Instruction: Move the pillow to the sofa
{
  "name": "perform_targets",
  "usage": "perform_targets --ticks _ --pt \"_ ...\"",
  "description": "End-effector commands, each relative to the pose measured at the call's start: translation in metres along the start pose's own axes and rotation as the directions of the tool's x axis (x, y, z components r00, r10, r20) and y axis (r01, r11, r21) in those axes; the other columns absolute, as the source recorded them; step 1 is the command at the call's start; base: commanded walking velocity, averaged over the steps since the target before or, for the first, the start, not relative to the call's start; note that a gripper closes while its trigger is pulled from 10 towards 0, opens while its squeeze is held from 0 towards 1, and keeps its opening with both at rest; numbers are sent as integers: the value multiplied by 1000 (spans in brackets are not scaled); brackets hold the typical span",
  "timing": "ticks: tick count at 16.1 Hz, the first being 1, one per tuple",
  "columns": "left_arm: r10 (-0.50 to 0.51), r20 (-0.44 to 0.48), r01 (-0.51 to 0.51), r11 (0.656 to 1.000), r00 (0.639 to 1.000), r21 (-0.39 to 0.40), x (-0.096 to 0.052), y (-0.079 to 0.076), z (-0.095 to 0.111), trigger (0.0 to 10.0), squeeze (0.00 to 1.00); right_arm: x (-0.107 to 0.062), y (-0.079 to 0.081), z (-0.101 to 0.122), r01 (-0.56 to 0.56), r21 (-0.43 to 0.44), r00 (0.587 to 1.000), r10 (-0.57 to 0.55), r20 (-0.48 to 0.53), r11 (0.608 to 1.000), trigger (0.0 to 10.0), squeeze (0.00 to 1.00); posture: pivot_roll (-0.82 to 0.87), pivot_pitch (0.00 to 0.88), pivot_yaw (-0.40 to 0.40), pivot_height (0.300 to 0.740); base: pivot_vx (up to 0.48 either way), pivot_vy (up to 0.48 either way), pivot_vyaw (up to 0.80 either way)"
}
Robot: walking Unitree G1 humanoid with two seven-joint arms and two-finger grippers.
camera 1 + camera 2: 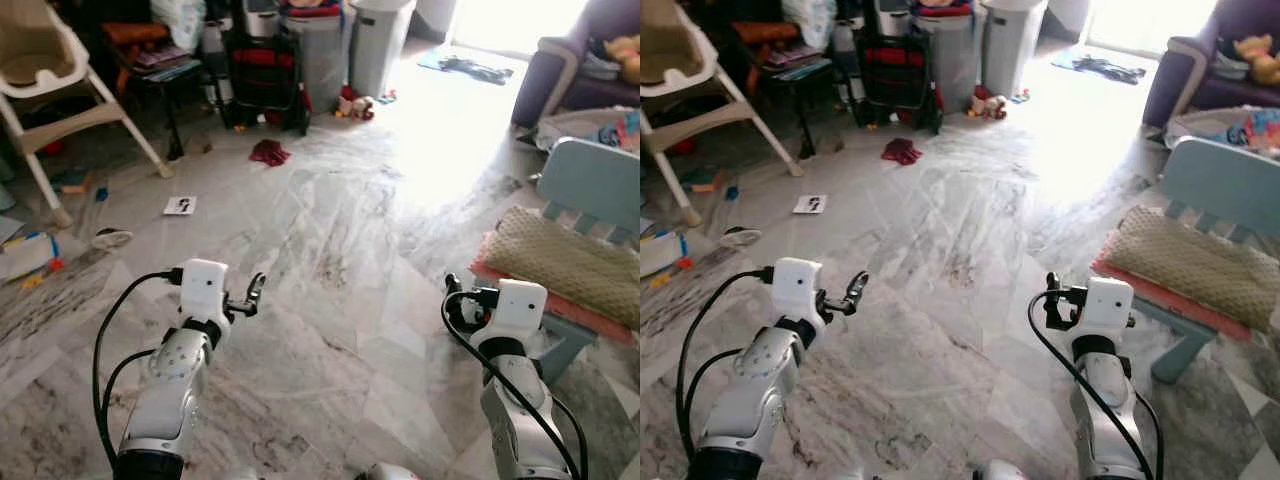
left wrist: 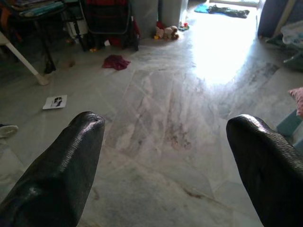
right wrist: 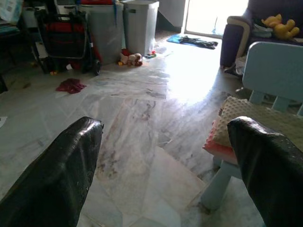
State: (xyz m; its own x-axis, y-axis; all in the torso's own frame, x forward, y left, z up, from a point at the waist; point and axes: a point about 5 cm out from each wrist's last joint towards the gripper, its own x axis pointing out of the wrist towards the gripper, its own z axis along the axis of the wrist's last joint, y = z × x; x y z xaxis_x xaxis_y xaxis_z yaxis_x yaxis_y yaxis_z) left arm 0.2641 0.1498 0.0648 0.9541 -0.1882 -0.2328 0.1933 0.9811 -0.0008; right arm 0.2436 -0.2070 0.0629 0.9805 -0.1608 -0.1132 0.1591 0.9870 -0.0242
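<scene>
We see the pillow (image 1: 565, 262) lying flat on the seat of a small pale blue chair (image 1: 598, 185) to our right. It is a beige, knobbly-textured cushion, and beneath it sits a thinner pink pad (image 1: 1170, 293) whose edge sticks out along the front of the seat. The pillow runs off the right edge of the head views, so we cannot make out its far end.

The sofa (image 1: 1180, 75) stands at the far right of the room, dark purple with a pale armrest, and it is cut off by the frame; a yellow soft toy (image 3: 279, 26) rests on it, and the other things lying there are too small for us to tell.

Our left claw (image 1: 245, 297) is held out low over the marble floor (image 1: 330, 250), its two fingers (image 2: 61, 170) spread wide with nothing between them. Our right claw (image 3: 165, 165) is also spread open and empty, raised just beside the chair's front corner and pointing ahead over the open floor, with the pillow off to its right.

Between us and the sofa the floor is open, with strong glare from the bright doorway washing out its far part. Clutter lines the far and left sides: a white high chair (image 1: 50, 80), a red and black pushchair (image 1: 262, 70), two grey bins (image 1: 350, 40), a red cloth (image 1: 269, 152) and a small card (image 1: 180, 205) on the floor.
</scene>
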Motion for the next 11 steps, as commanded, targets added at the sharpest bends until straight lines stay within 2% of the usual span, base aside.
perform_targets --ticks 1,6,7,11 --pt "-11 28 11 1000 1000 -5 2 -4 6 10000 0 2 0 -1 -9 -5 1000 9 -7 1000 10000 0 -9 0 -21 740 0 0 -419" --pt "-49 38 50 999 998 -18 3 -11 7 10000 0 6 -3 3 -2 -11 1000 2 9 1000 10000 0 -25 0 -12 740 0 0 -758" --pt "-44 35 45 999 998 -28 3 -10 7 10000 0 6 -4 3 7 -12 1000 -7 10 1000 10000 0 -33 0 -6 740 0 0 0" --pt "-55 38 56 998 998 -26 6 -11 8 10000 0 3 -8 1 16 -15 1000 -16 6 1000 10000 0 -41 0 -3 740 0 -374 0"
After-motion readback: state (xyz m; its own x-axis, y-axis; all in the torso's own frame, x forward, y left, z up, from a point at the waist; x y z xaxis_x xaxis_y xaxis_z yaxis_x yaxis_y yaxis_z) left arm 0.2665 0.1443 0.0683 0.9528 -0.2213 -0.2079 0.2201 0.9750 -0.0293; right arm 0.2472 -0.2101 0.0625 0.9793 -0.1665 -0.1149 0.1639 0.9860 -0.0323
